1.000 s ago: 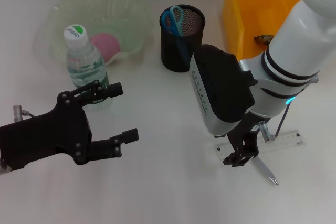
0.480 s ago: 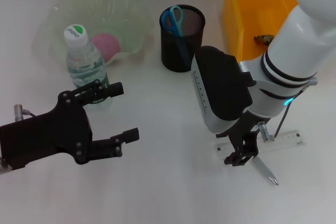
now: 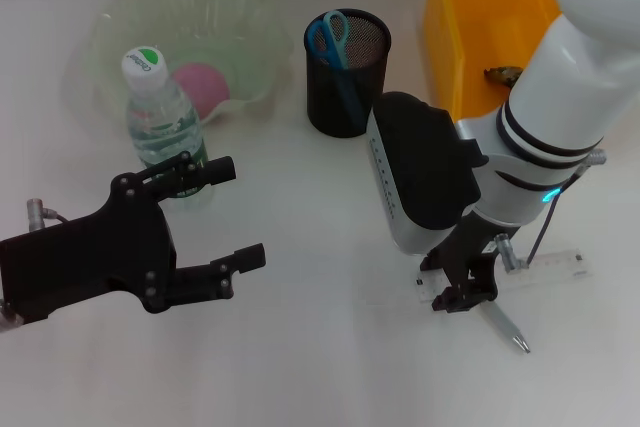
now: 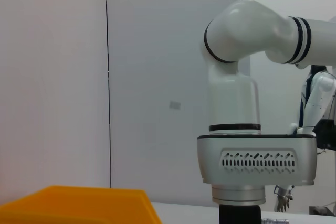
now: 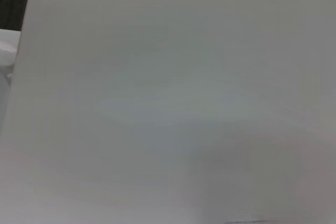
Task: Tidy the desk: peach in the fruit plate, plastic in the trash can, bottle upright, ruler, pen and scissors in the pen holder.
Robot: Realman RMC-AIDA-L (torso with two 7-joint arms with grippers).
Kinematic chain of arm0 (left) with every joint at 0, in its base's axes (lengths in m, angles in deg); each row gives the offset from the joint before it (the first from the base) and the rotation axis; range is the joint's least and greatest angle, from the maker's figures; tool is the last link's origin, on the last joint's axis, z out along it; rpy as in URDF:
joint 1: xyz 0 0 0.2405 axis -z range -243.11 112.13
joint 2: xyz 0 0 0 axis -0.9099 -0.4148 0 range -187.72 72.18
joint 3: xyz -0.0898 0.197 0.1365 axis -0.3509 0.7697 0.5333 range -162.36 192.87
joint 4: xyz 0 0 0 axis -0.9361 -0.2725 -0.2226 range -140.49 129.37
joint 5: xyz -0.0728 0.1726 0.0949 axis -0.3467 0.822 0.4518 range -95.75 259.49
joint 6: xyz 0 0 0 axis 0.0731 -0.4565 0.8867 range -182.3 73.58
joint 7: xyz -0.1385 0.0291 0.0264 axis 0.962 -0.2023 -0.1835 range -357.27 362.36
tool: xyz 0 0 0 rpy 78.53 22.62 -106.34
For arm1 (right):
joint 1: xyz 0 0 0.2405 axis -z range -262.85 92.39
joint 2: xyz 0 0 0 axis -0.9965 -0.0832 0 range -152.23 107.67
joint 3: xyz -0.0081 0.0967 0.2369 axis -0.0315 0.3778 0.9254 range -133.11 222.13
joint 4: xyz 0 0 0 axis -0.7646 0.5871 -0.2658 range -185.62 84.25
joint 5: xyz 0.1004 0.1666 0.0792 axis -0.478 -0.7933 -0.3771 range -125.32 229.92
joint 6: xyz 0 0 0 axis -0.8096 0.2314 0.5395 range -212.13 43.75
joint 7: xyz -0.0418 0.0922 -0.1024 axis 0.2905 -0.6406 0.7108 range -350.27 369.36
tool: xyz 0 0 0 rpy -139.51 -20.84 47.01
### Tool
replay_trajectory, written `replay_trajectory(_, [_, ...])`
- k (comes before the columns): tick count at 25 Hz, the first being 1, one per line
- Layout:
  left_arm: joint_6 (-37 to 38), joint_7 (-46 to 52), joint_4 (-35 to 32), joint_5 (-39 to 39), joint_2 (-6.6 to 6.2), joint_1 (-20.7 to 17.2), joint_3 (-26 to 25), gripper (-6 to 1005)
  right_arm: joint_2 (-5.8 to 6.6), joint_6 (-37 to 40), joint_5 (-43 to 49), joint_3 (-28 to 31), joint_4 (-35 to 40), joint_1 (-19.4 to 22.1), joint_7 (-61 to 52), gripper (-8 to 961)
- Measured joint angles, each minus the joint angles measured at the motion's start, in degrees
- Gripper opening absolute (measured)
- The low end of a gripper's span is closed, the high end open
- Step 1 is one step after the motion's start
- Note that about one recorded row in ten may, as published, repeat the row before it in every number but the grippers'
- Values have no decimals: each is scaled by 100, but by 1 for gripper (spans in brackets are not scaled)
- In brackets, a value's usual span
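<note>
My right gripper [image 3: 462,290] is down at the near right of the table, shut on the left end of the clear ruler [image 3: 550,269]. The grey pen [image 3: 506,329] lies just beside its fingers. The black mesh pen holder [image 3: 347,82] stands at the back centre with the blue scissors [image 3: 328,35] in it. At the left, the bottle [image 3: 160,122] stands upright in front of the pale green fruit plate [image 3: 120,22], which holds the pink peach [image 3: 200,82]. My left gripper [image 3: 232,215] hovers open near the bottle. A small crumpled piece of plastic [image 3: 500,74] lies in the yellow trash can [image 3: 480,7].
The trash can's yellow corner [image 4: 79,203] and my right arm [image 4: 236,108] fill the left wrist view. The right wrist view shows mostly pale table surface. White table [image 3: 320,197] stretches between the two arms.
My right gripper has shifted slightly right, and the ruler's far end has moved right and a little back with it. The left arm has not moved.
</note>
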Motion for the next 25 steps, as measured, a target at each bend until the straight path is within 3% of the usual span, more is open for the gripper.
replay_trajectory(5, [2,1,-2,0,-6,0,0,866,0,49,-2,44,153,11,-12,378])
replay_trajectory(7, [8,3,-7,0,-6,0,0,866,5,128,-4,166,326,37,-33,378])
replay_trajectory(10, [16,6,-13,0,-5,0,0,866,14,323,-10,665,865,167,-40,377])
replay_trajectory(11, [55,7,-15,0,0,-2,-23,866,21,359,-65,1081,1356,326,-20,377])
replay_trajectory(12, [55,7,-15,0,0,-2,-23,866,21,359,-65,1081,1356,326,-20,377])
replay_trajectory(15, [65,3,-17,0,0,-8,-37,866,30,124,-395,1909,2204,612,4,377])
replay_trajectory(16, [76,-6,-18,-1,0,-18,-43,866,31,-506,-925,2453,2674,900,60,377])
replay_trajectory(17, [76,-6,-18,-1,0,-18,-43,866,31,-506,-925,2453,2674,900,60,377])
replay_trajectory(20, [102,-42,-18,0,3,-49,-44,866,33,-2183,-2351,2735,2753,1508,730,377])
replay_trajectory(21, [102,-42,-18,0,3,-49,-44,866,34,-3294,-3914,2744,2306,1822,1694,377])
replay_trajectory(22, [102,-42,-18,0,3,-49,-44,866,34,-3294,-3914,2744,2306,1822,1694,377])
replay_trajectory(25, [102,-42,-18,0,3,-49,-44,866,42,-4128,-6374,2787,1211,1825,3320,377])
